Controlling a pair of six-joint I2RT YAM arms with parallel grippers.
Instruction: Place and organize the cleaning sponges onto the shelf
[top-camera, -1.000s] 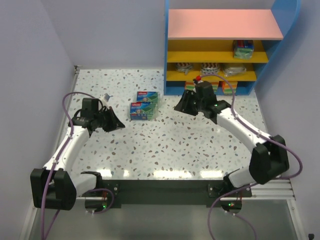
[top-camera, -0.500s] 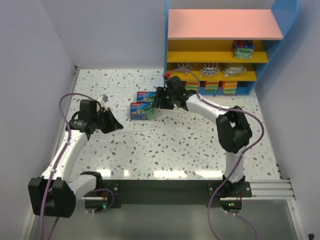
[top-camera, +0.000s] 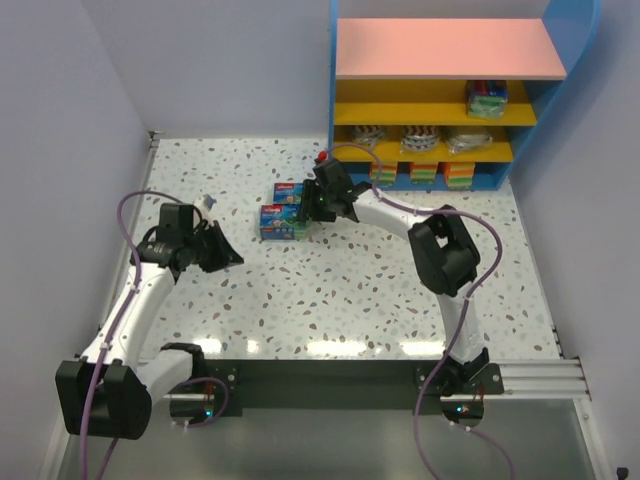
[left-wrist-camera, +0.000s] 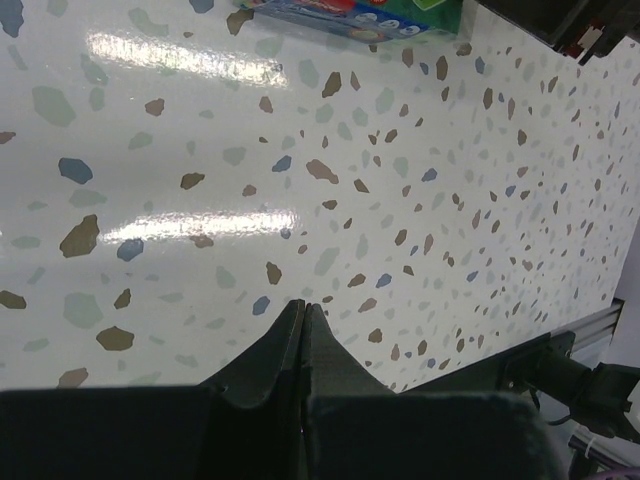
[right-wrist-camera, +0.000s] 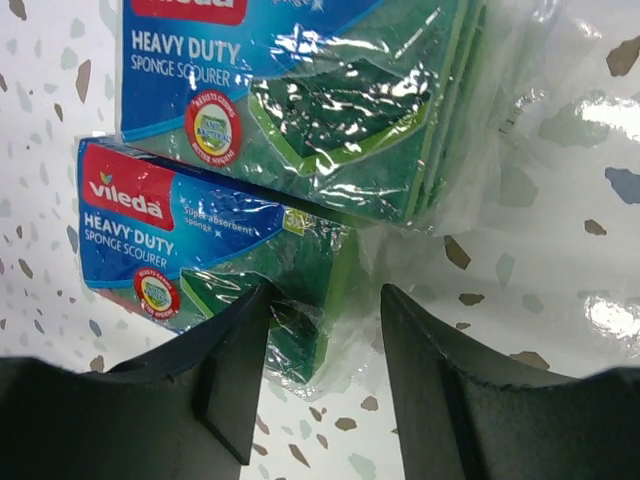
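Two green and blue flat sponge packs lie side by side on the table, the near one (top-camera: 279, 222) (right-wrist-camera: 200, 260) and the far one (top-camera: 290, 192) (right-wrist-camera: 300, 90). My right gripper (top-camera: 307, 208) (right-wrist-camera: 323, 295) is open and hangs low over the near pack's right corner, with one finger above the pack and the other above its loose wrap. My left gripper (top-camera: 228, 255) (left-wrist-camera: 303, 304) is shut and empty, over bare table to the left of the packs. The shelf (top-camera: 448, 62) stands at the back right, and several packs sit on its yellow boards: one (top-camera: 486, 98) on the upper board, others below.
Purple-white pads (top-camera: 420, 137) and a silvery pack (top-camera: 468, 140) fill the shelf's middle board. Orange-yellow-green blocks (top-camera: 415, 172) sit on its bottom level. A small white object (top-camera: 210, 199) lies near the left arm. Walls close in the table on the left and at the back.
My right arm has swung left from in front of the shelf to the two packs on the table, and its jaws stay apart. The left arm has barely moved.
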